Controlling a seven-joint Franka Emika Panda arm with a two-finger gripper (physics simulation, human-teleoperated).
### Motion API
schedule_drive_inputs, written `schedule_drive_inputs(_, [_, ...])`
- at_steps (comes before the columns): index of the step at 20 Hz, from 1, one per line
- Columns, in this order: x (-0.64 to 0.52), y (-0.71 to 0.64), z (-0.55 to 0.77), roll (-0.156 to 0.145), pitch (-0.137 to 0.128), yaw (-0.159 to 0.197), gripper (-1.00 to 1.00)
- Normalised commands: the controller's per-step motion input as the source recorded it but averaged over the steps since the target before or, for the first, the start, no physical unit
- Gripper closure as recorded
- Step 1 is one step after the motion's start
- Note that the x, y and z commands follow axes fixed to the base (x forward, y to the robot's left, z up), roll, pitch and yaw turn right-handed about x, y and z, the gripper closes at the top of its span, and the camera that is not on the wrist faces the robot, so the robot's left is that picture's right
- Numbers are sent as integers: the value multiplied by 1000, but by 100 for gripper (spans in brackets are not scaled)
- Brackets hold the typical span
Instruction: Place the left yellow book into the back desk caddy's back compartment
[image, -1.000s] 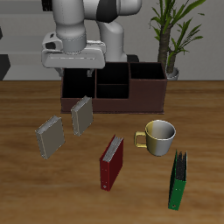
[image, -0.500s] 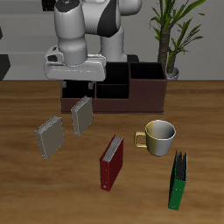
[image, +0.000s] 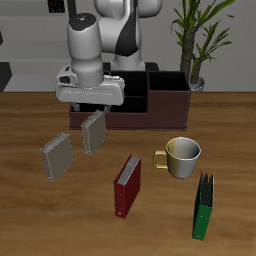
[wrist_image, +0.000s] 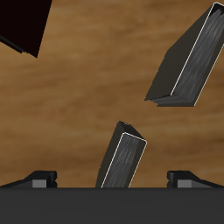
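Clearly, the gripper stands wide open, with its two fingertips far apart and nothing between them. In the wrist view the left yellow book lies midway between the fingertips and below them, standing on its edge, and its long axis runs away from the gripper with a small tilt. In the exterior view the gripper hangs just above this book, which stands on the table in front of the back desk caddy. The second yellow book is beside it, nearer the front edge. I judge a straight descent should bring the jaws around the book's broad covers.
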Motion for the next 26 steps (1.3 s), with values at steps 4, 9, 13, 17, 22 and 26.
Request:
schedule_drive_inputs(4, [48, 27, -266, -6, 15, -18, -100])
schedule_drive_inputs(9, [-29, -22, -273, 0, 30, -34, -100])
schedule_drive_inputs(13, [-40, -67, -197, -7, 21, -31, 100])
schedule_drive_inputs(17, [-5, -84, -199, -13, 31, -12, 100])
schedule_drive_inputs(22, [4, -28, -77, 6, 21, -16, 100])
schedule_drive_inputs(26, [88, 66, 4, 11, 4, 9, 100])
